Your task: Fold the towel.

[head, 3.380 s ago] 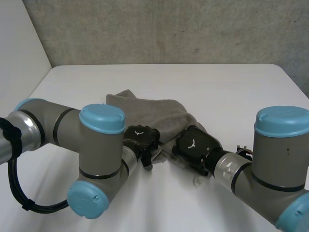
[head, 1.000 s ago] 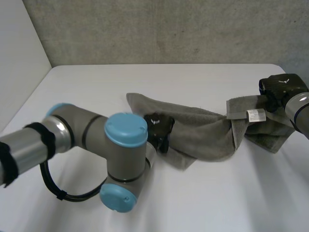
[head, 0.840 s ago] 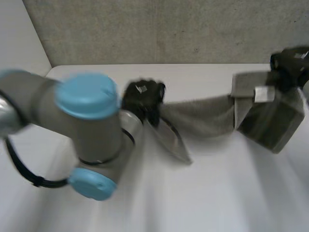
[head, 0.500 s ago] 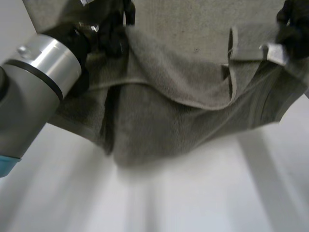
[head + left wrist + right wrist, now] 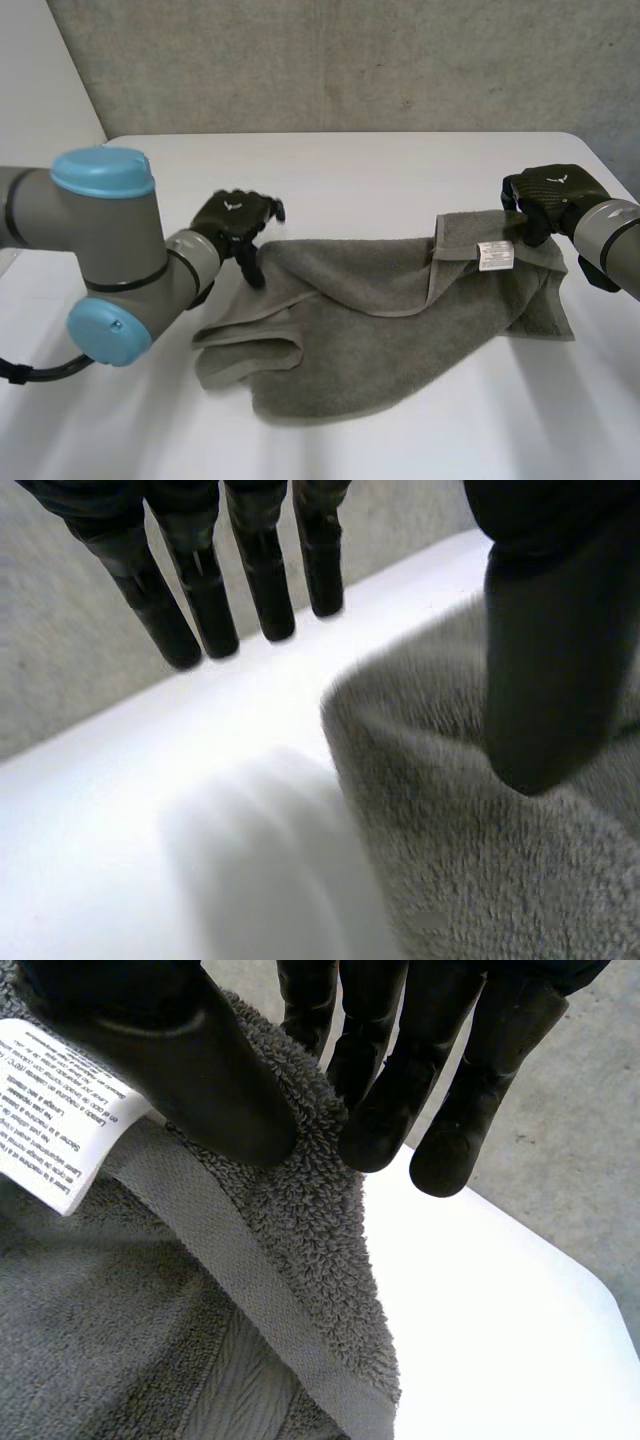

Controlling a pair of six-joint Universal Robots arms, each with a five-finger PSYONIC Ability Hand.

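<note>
Head view: the grey terry towel (image 5: 380,320) is spread on the white table (image 5: 350,160), long axis left to right, with the left hand (image 5: 232,218) at its far-left corner and the right hand (image 5: 548,192) at the far-right one. Left wrist view: fingers (image 5: 200,590) are held straight, nothing gripped. Right wrist view: the corner beside the white label (image 5: 55,1110) is pinched between thumb and fingers (image 5: 375,1110).

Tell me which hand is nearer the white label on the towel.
Right. The right hand pinches the towel at the corner just beside the white label; the left hand is open at the towel's opposite end, far from the label.
</note>
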